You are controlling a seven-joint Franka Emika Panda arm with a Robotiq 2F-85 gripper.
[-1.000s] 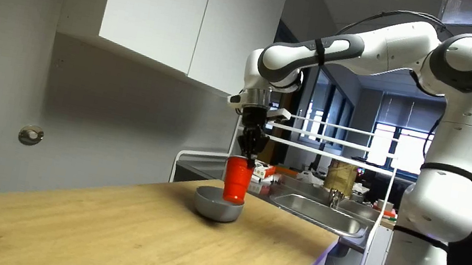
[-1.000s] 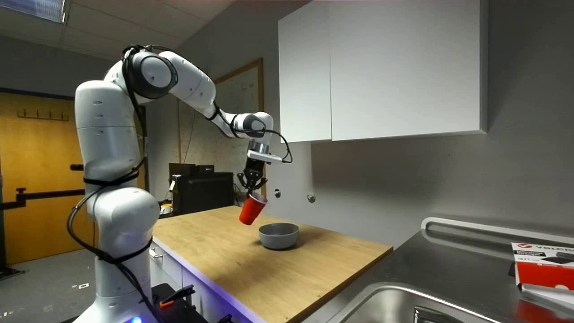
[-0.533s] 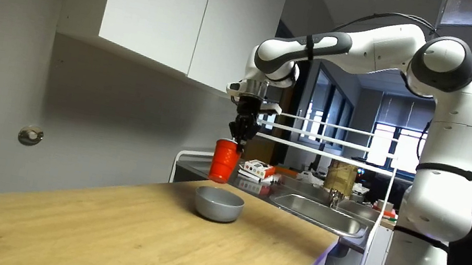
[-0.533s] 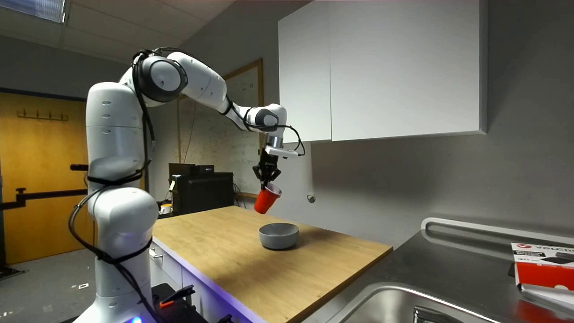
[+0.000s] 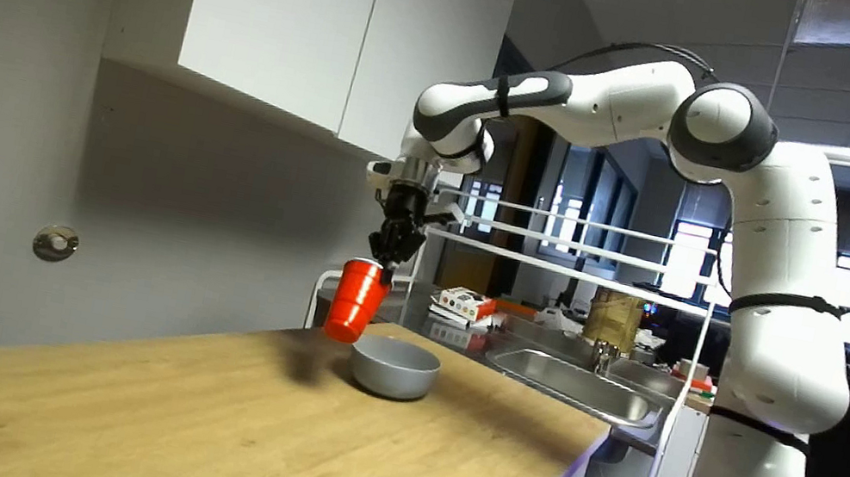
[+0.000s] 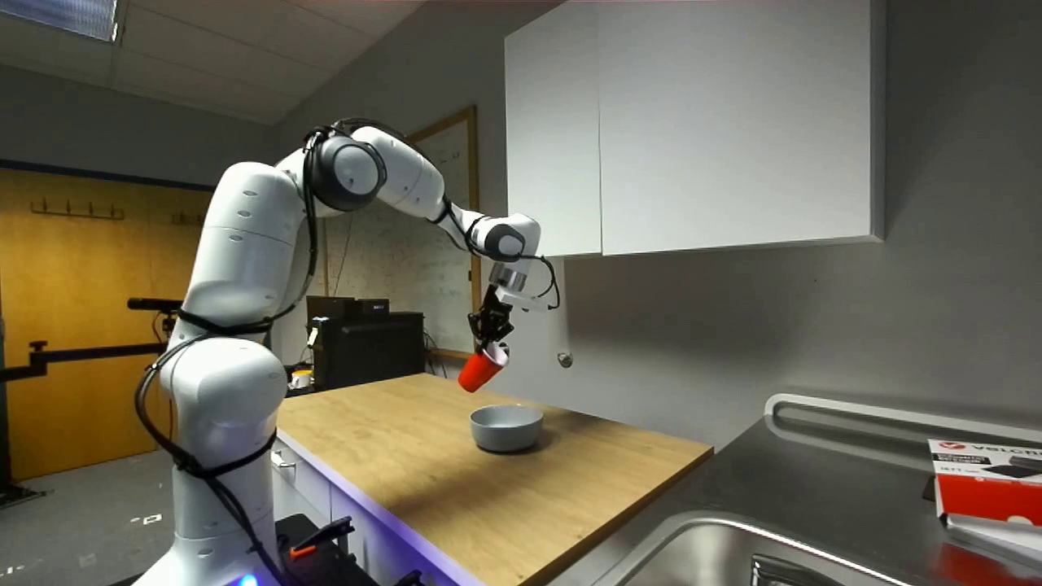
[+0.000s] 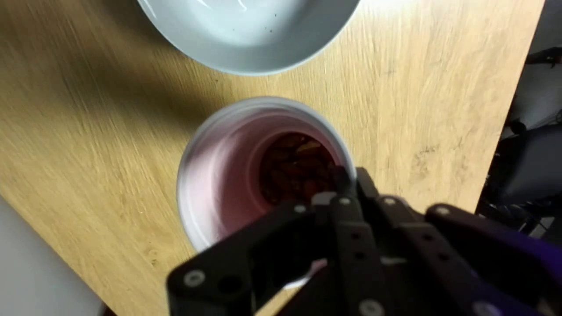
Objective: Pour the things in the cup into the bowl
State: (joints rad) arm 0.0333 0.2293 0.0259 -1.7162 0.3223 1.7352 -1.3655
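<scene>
The red cup [image 5: 358,301] hangs tilted in the air, also in an exterior view [image 6: 479,373]. My gripper [image 5: 388,269] is shut on the cup's rim; in the wrist view its fingertips [image 7: 354,181] pinch the wall, one inside and one outside. Brown nut-like pieces [image 7: 294,164] lie in the bottom of the cup [image 7: 210,188]. The pale grey bowl [image 5: 392,374] stands upright on the wooden counter, also in an exterior view [image 6: 506,433]. In the wrist view the cup appears beside the bowl [image 7: 250,61], not over it. A few dark specks show inside the bowl.
The wooden counter [image 5: 199,426] runs along a grey wall. White wall cabinets [image 5: 283,4] hang above it. A metal sink [image 5: 574,383], a white rack [image 5: 585,272] and a red-and-white box [image 6: 989,484] are beyond the counter's end.
The gripper has carried the cup outward, away from the robot base and past the bowl's side. The cup first rose, then came down slightly, and leans a bit more. The bowl has not moved.
</scene>
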